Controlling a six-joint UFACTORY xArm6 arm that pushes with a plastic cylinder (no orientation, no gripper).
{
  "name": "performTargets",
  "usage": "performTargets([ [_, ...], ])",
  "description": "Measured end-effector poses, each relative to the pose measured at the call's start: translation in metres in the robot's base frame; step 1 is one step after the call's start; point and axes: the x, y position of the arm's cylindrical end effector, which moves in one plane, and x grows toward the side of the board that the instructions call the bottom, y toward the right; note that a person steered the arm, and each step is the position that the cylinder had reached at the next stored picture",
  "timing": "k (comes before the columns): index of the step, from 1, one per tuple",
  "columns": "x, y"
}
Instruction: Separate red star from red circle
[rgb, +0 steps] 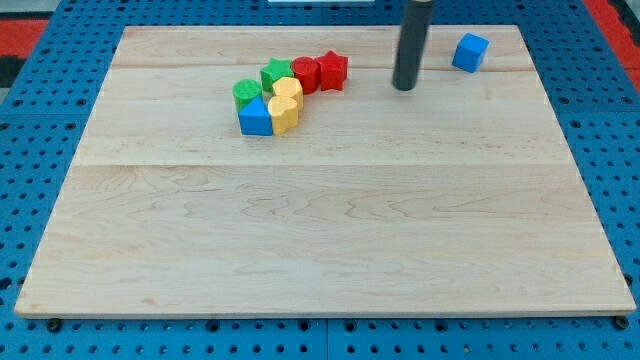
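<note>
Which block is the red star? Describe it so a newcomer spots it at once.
On the wooden board, find the cluster of blocks near the view's top, left of centre. The red star is the block at that cluster's right end, touching the red circle on its left. It is the one with points rather than a round outline, and the cluster block nearest my tip.
</note>
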Motion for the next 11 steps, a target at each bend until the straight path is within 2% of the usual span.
performTargets([
  [2,-0.001,-0.097],
  [8,-0.071,-0.080],
  [10,-0.071,-0.073],
  [11,-0.102,-0.099],
])
